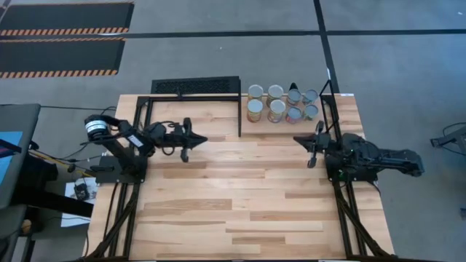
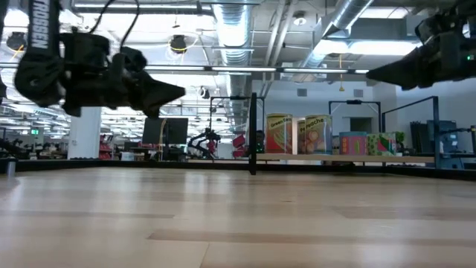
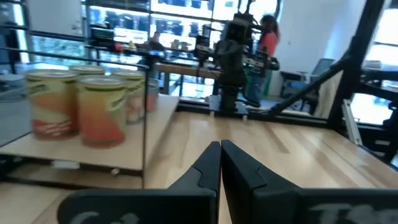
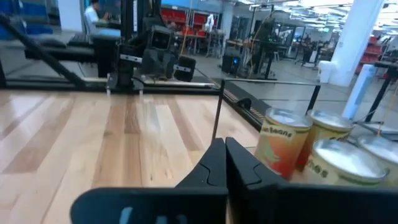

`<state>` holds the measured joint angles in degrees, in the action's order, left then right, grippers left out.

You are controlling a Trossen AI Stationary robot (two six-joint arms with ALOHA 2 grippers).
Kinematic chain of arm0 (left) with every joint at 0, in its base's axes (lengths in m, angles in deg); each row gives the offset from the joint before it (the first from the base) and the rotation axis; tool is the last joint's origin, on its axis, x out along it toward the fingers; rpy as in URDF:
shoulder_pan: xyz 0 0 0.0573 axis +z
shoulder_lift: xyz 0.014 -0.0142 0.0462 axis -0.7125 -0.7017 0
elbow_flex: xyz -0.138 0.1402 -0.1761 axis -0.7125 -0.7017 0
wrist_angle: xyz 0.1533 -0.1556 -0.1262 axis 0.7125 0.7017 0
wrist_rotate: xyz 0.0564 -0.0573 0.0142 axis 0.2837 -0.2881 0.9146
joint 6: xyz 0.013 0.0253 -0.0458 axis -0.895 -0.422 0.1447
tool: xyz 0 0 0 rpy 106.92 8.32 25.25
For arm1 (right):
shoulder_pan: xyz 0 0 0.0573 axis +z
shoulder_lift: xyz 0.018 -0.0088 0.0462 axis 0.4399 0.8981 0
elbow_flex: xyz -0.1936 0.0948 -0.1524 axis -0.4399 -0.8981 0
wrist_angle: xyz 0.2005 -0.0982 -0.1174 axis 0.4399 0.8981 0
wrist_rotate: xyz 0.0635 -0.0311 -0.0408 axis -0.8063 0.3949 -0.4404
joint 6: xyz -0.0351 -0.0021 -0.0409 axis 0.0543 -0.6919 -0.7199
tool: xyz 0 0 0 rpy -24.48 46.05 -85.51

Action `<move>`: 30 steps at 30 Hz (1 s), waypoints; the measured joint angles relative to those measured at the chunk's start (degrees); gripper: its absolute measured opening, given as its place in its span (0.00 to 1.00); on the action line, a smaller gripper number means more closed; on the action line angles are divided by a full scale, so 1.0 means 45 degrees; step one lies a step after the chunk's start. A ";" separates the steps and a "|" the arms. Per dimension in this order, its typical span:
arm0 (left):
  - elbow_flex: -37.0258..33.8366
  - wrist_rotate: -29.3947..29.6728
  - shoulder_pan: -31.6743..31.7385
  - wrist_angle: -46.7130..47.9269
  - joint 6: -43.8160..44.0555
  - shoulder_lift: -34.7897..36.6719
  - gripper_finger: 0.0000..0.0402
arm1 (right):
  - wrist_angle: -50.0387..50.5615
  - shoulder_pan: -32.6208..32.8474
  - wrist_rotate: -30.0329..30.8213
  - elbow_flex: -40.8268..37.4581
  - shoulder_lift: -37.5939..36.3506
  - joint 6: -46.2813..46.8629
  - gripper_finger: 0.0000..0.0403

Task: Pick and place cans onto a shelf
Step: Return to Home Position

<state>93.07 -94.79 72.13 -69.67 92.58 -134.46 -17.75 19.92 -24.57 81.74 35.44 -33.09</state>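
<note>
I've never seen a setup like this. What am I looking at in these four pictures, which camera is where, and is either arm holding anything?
This is a two-armed robot at a wooden table. One picture looks straight down, one looks level across the tabletop, and two come from cameras on the arms' wrists. Eight cans stand in two rows of four on the small shelf at the table's far edge. The left gripper and the right gripper hover above the table, pointing towards each other. Both are shut and hold nothing.

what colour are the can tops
Shiny silver on all the cans; clearest in the high view.
</note>
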 joint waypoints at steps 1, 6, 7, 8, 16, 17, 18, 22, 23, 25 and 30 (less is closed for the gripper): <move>-0.0231 0.0016 0.0086 0.0040 0.0003 0.0286 0.00 | -0.0207 -0.0002 0.0008 -0.0199 -0.0007 0.0126 0.01; -0.1536 0.0048 0.0661 0.0152 0.0104 0.2245 0.00 | -0.1786 -0.0168 -0.0027 -0.0975 0.0010 0.0497 0.01; -0.1559 0.0034 0.0804 0.0507 0.0201 0.2588 0.00 | -0.1764 -0.0167 0.0014 -0.0981 0.0039 0.0490 0.01; -0.1561 -0.0104 0.0835 0.1447 0.0328 0.3202 0.00 | -0.1766 -0.0177 0.0041 -0.0983 0.0003 0.0501 0.01; -0.1553 0.1050 0.0372 0.7662 -0.0266 0.7770 0.00 | -0.1749 -0.0243 0.0287 -0.0991 -0.0012 0.0582 0.01; -0.1553 0.1375 0.0174 0.8390 -0.0308 0.8346 0.00 | -0.1753 -0.0243 0.0365 -0.0992 -0.0015 0.0576 0.01; -0.1553 0.1787 -0.0058 0.9147 -0.0355 0.9015 0.00 | -0.1755 -0.0243 0.0462 -0.0992 -0.0012 0.0576 0.01; -0.1548 0.4503 -0.1371 1.2069 -0.0595 1.1851 0.00 | -0.1752 -0.0243 0.0620 -0.1002 -0.0010 0.0528 0.01; -0.1548 0.5299 -0.1772 1.2846 -0.0673 1.2591 0.00 | -0.1752 -0.0243 0.0620 -0.1002 -0.0010 0.0523 0.01; -0.1543 0.6649 -0.2601 1.4212 -0.0871 1.4062 0.00 | -0.1741 -0.0243 0.0639 -0.1002 -0.0010 0.0528 0.01; -0.1544 0.8592 -0.4278 1.8108 -0.0937 1.7996 0.00 | -0.1747 -0.0243 0.1088 -0.1012 -0.0010 0.0537 0.02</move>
<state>86.12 -56.12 52.88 11.82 88.37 -53.48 -25.61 18.83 -19.67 77.19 35.40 -30.67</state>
